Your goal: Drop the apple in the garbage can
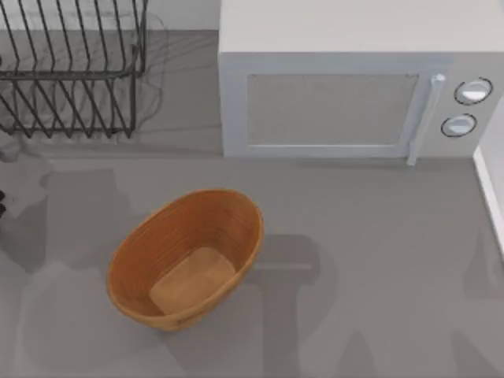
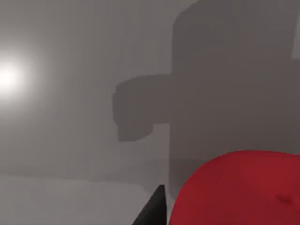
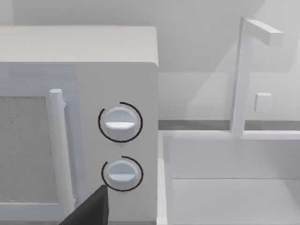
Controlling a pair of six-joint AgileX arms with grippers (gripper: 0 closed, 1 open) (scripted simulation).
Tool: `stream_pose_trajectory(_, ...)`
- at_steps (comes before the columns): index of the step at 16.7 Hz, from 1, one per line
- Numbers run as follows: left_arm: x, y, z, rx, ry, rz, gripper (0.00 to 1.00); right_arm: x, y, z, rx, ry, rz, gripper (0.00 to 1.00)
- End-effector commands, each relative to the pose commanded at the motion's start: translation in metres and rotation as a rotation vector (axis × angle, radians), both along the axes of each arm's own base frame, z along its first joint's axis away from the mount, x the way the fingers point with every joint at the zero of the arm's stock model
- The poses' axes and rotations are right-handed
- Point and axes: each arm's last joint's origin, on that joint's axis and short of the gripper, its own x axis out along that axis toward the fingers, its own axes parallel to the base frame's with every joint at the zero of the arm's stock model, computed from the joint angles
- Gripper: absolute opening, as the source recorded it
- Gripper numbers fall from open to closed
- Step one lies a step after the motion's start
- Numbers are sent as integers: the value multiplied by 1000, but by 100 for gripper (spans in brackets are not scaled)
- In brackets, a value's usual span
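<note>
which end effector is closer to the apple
Left. The apple sits right by the left end effector, looming large in the left wrist view. The right wrist view faces the microwave dials and sink instead.

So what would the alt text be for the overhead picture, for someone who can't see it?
An oval orange-brown basket, the garbage can, sits empty on a grey table. Behind it stand a white microwave at the right and a black wire rack at the far left.
</note>
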Motion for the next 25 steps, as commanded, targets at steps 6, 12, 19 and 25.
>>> stream_pose_trajectory(6,6,1,75,-7,27,-6,0,0,0,0,0,0,0,100)
stream_pose_trajectory(12,-4,-1,139,-1,4,-1,0,0,0,0,0,0,0,100)
stream_pose_trajectory(19,-1,-9,138,4,11,7,0,0,0,0,0,0,0,100)
stream_pose_trajectory(25,9,-93,137,57,53,114,0,0,0,0,0,0,0,100)
